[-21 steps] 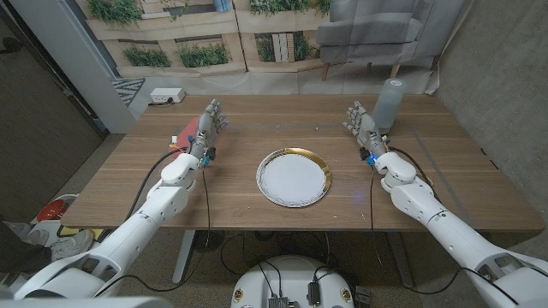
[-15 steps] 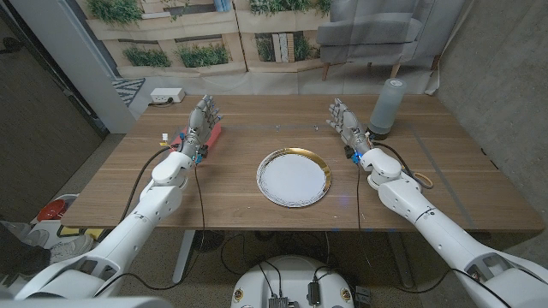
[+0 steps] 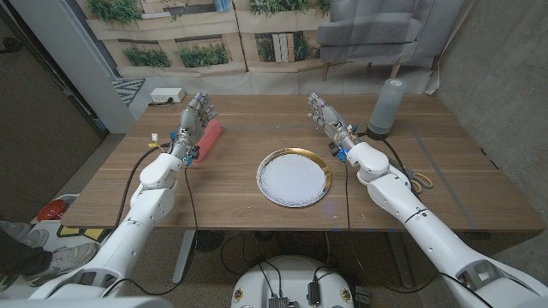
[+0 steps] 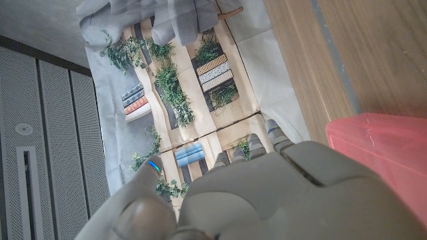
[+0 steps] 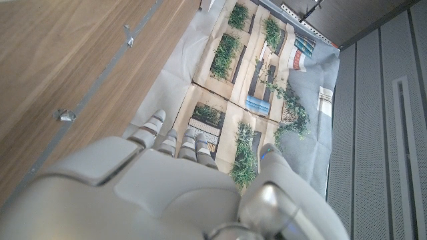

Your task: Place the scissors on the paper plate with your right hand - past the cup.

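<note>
A plant-print backdrop (image 3: pixel 214 34) hangs with a grey armchair (image 3: pixel 377 30) printed on it (dim corner).

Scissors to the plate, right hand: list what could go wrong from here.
1. The scissors lie near the table's right side, behind the right hand, which is raised at the far middle; the reach back may be awkward.
2. The grey cup stands close beside the right arm; a swing toward the scissors could tip it.
3. The scissors lie flat on the wood, so the hand may push them along instead of lifting them toward the paper plate.
</note>
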`<state>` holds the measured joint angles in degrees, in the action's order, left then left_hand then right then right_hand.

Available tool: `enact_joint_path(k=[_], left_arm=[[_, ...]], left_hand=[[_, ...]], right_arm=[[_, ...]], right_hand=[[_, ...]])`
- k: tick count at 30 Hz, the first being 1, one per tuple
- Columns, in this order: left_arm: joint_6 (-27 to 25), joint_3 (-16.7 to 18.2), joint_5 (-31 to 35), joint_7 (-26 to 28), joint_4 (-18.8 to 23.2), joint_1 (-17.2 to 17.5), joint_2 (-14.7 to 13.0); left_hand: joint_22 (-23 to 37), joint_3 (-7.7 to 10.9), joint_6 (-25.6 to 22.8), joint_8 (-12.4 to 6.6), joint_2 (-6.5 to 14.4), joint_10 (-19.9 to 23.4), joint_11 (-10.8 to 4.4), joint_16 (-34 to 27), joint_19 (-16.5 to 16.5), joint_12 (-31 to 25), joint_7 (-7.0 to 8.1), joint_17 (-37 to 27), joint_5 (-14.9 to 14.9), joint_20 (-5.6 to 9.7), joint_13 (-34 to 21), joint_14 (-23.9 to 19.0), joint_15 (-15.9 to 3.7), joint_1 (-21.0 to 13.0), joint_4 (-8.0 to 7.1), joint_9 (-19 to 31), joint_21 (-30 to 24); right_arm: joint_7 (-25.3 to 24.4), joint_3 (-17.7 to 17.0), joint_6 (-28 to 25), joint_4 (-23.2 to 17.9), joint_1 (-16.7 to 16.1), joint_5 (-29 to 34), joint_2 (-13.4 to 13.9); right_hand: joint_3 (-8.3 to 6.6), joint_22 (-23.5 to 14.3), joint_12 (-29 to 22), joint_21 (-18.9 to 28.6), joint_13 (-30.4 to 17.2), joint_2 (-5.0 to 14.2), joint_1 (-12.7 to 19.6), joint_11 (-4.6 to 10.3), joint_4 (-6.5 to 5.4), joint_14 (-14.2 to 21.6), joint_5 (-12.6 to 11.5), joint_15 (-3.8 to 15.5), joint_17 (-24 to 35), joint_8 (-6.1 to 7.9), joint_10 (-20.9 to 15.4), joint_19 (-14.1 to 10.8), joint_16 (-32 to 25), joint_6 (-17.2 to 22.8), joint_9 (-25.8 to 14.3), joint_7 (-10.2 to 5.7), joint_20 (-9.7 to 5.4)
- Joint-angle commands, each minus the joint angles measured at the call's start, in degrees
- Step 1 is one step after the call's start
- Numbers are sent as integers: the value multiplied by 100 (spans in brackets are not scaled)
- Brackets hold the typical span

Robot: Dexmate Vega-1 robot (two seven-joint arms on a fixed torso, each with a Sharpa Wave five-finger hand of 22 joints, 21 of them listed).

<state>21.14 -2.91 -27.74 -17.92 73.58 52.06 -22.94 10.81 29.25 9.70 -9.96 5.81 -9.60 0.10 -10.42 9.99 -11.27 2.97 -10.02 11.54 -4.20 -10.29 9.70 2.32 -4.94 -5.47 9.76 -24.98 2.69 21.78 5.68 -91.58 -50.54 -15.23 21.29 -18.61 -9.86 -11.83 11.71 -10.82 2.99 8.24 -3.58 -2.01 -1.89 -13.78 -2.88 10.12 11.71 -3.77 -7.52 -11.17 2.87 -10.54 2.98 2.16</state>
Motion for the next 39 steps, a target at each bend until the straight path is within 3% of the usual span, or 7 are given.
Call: enact_joint_path(k=[1,6,19,25,31,34,39], left_arm=[[-121,541,370,-232,172,151,303],[-151,606,457,-290,159,133,355],[-151,664,616,-407,20,8,450],[-156,665,649,-434,-9,-21,491],[-150,673,680,-435,-22,-32,518],[-134,679,688,-450,-33,-36,523],[-122,697,701,-454,-22,-22,524]], left_hand=[[12,-8,316,-35,14,-622,-11,-19,742,-7,11,-21,23,-15,-15,788,25,8,31,8,35],[13,-18,313,-36,12,-617,-46,-22,730,-10,5,-22,22,-23,-15,786,18,20,29,9,52],[16,-39,271,-47,0,-580,87,-23,722,-23,-16,-23,22,-34,-16,790,28,40,29,9,89],[16,-44,270,-43,0,-595,8,-21,720,-17,-23,-22,24,-33,-15,796,33,45,29,10,103],[17,-53,261,-43,-1,-590,66,-23,719,-19,-33,-22,26,-35,-16,796,36,54,28,10,127],[18,-58,262,-41,-4,-621,-33,-22,717,-7,-29,-22,26,-34,-15,799,37,58,28,10,136],[19,-68,259,-40,-7,-617,38,-22,715,-10,-33,-22,28,-43,-15,799,32,67,29,10,161]], right_arm=[[-7,-252,-237,-155,-138,436,-16],[-32,-303,-259,-155,-151,522,45],[-46,-354,-553,-561,-212,918,473],[-73,-410,-626,-715,-306,1005,632],[-139,-456,-687,-900,-407,1106,772],[-184,-461,-734,-1000,-447,1193,847],[-233,-472,-808,-1117,-490,1292,943]], right_hand=[[-7,-18,10,-11,-14,-39,36,-11,56,-22,-34,-17,20,-18,31,-19,15,-33,-20,-13,34],[-7,-18,15,-15,-14,-56,61,-13,85,-23,-34,-14,20,-22,33,-16,17,-37,-19,-8,30],[-17,-16,15,-25,-12,-115,177,-23,207,-13,-32,-25,19,13,-2,-12,19,68,-20,33,29],[-21,-16,14,-24,-12,-131,214,-27,245,-1,-31,-26,19,15,-15,-19,16,81,-20,39,23],[-27,-16,12,-23,-12,-146,258,-26,289,16,-29,-26,19,21,-32,-30,12,109,-21,37,23],[-29,-16,14,-20,-12,-153,277,-26,308,24,-27,-25,19,24,-33,-42,10,121,-21,34,22],[-34,-16,16,-18,-12,-164,314,-28,344,31,-24,-20,19,25,-39,-52,10,133,-22,35,14]])
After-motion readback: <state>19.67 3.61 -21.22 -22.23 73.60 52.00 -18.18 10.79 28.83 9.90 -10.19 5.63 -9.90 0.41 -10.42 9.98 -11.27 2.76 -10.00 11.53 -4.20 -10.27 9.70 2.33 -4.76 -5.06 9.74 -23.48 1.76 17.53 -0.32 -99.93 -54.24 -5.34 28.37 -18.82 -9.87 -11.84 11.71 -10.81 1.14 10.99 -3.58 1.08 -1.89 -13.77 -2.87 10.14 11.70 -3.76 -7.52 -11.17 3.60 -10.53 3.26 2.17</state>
